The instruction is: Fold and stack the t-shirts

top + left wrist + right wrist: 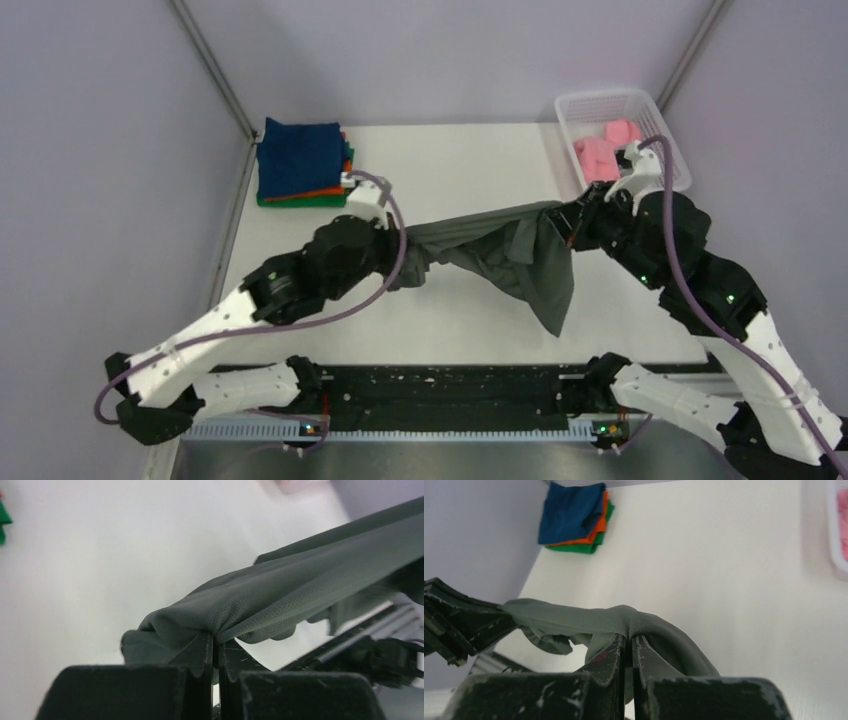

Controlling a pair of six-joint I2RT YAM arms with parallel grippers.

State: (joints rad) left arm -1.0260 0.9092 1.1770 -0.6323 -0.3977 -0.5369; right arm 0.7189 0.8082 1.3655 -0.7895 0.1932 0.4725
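Note:
A dark charcoal grey t-shirt [505,250] hangs stretched above the table between my two grippers, with a flap drooping to the table at the right. My left gripper [408,258] is shut on its left end; the pinched cloth [250,605] bulges over the jaws in the left wrist view. My right gripper [568,222] is shut on its right end, with the cloth [634,622] draped over the jaws in the right wrist view. A folded stack [302,162], navy blue over orange and green, lies at the back left and also shows in the right wrist view [574,515].
A white mesh basket [662,115] at the back right holds pink shirts [600,152]. Grey walls with metal posts close in the table on the left, back and right. A black rail [450,395] runs along the near edge between the arm bases.

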